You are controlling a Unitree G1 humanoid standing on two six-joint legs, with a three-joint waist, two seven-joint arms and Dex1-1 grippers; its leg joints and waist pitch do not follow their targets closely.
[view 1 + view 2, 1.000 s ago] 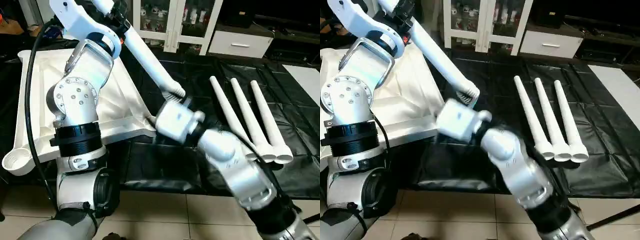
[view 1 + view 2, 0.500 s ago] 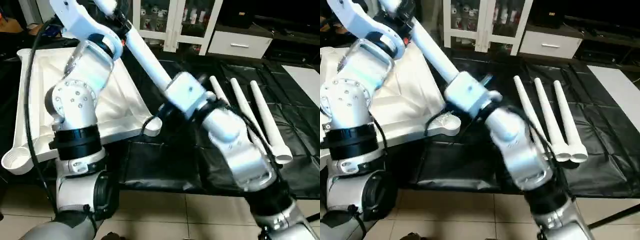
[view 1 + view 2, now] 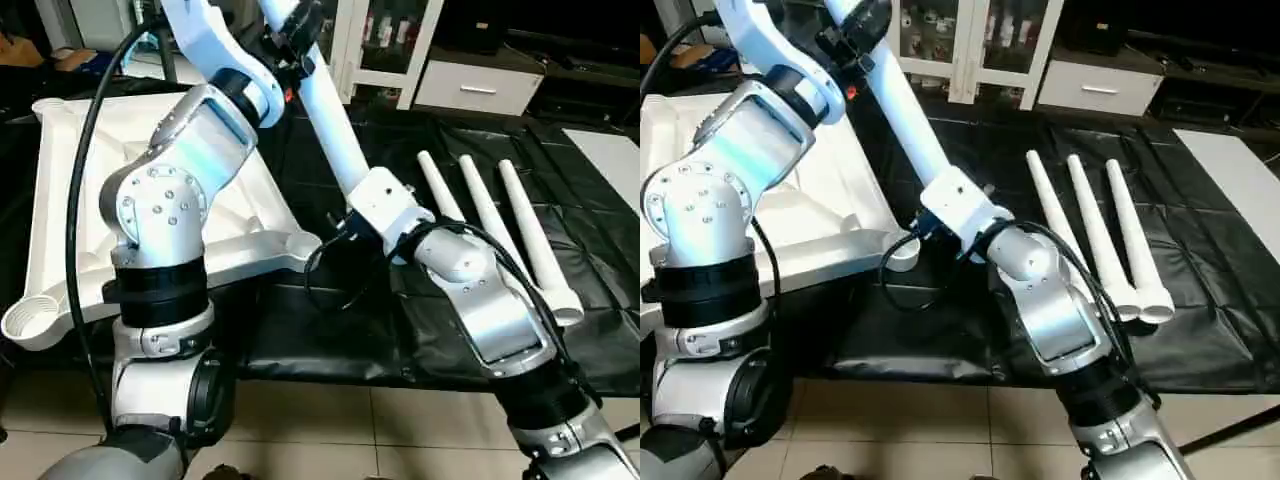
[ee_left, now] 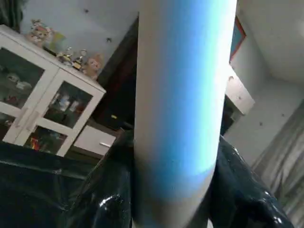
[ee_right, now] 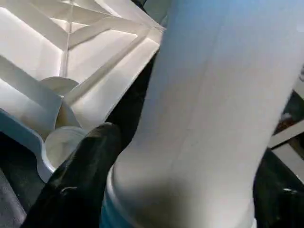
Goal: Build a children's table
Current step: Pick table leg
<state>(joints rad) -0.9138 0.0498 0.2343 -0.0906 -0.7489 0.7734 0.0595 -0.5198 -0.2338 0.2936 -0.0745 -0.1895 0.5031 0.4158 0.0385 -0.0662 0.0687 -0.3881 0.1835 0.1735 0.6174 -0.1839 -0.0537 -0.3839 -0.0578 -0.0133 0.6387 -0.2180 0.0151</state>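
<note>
While the white plastic square top (image 3: 60,190) lies ribs-up on the black plastic sheet (image 3: 330,345), the head views show one long white tapered tubular leg (image 3: 332,125) held slanting in the air above the top's right edge, its thick end lowest and over the black sheet, to the right of the round corner socket (image 3: 304,246) at the top's near right corner. The left claw (image 3: 300,22) is clenched around the leg's upper stretch, high above the top's far right side. The right claw (image 3: 352,192) sits at the leg's lower end, to the right of that near right corner; whether it is clenched or released I cannot tell. Three more white tapered legs (image 3: 490,225) lie side by side on the sheet, well apart from the top on its right, thick ends nearest the robot. In the left wrist view the held leg (image 4: 180,95) runs up the middle, with a white glass-door cabinet (image 4: 42,109) beyond the black sheet. In the right wrist view the leg's thick end (image 5: 209,109) stands close beside the corner socket (image 5: 61,145), with the top's ribbed underside (image 5: 52,38) spreading out behind it.
</note>
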